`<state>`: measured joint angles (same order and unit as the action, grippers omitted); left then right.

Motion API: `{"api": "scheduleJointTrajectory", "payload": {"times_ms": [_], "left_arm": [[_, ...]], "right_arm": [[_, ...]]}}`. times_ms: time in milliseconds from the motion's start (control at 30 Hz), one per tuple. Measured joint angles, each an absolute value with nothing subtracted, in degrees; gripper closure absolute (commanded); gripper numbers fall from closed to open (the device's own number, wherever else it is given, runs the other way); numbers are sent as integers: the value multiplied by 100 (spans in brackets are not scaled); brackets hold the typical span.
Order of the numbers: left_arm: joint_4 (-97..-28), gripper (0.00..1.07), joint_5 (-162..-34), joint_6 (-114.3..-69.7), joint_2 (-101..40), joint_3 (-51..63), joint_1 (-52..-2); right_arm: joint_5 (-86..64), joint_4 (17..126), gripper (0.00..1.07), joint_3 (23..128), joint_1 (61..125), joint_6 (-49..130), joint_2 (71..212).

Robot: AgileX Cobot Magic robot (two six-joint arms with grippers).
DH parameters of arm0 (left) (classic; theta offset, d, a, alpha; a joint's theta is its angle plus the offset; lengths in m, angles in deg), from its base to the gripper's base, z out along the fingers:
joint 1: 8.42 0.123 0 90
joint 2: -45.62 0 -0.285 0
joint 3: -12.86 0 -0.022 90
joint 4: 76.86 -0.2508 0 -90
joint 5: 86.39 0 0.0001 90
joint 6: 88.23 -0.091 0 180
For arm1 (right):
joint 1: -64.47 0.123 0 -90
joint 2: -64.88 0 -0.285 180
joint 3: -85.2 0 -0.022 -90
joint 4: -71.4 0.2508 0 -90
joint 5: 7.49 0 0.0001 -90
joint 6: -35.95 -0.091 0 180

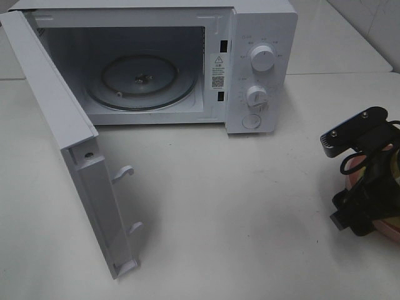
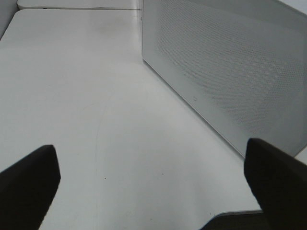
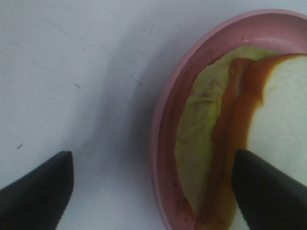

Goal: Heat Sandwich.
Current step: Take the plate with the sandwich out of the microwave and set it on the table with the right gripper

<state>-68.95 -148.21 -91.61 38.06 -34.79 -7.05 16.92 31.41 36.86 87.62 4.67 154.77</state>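
Note:
The sandwich (image 3: pixel 283 120) lies on a round pink plate (image 3: pixel 165 96), showing white bread, an orange-red filling and a pale green leaf. My right gripper (image 3: pixel 151 158) is open just above the plate's rim. One finger hangs over bare table and the other over the sandwich, holding nothing. In the high view the right arm (image 1: pixel 365 169) covers most of the plate (image 1: pixel 390 230) at the table's right edge. The left gripper (image 2: pixel 151 153) is open and empty over bare table beside the microwave's open door. The high view does not show it.
The white microwave (image 1: pixel 262 37) stands at the back with its door (image 1: pixel 69 125) swung wide open toward the front left. Inside it lies a bare glass turntable (image 1: pixel 140 81). Two dials sit on the panel at its right.

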Motion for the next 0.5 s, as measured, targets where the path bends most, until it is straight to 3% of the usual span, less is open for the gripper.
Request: {"api": "scheduleJointTrajectory", "payload": {"times_ms": [267, 500], "left_arm": [[-6895, 9, -14821, -9161, 3806, -3479, -705], [-6895, 9, -14821, -9161, 3806, -3479, -705]], "right_arm": [[2151, 4951, 24, 3846, 8762, 2100, 14629], [2993, 5719, 25, 4310, 8762, 2707, 13993]]}}
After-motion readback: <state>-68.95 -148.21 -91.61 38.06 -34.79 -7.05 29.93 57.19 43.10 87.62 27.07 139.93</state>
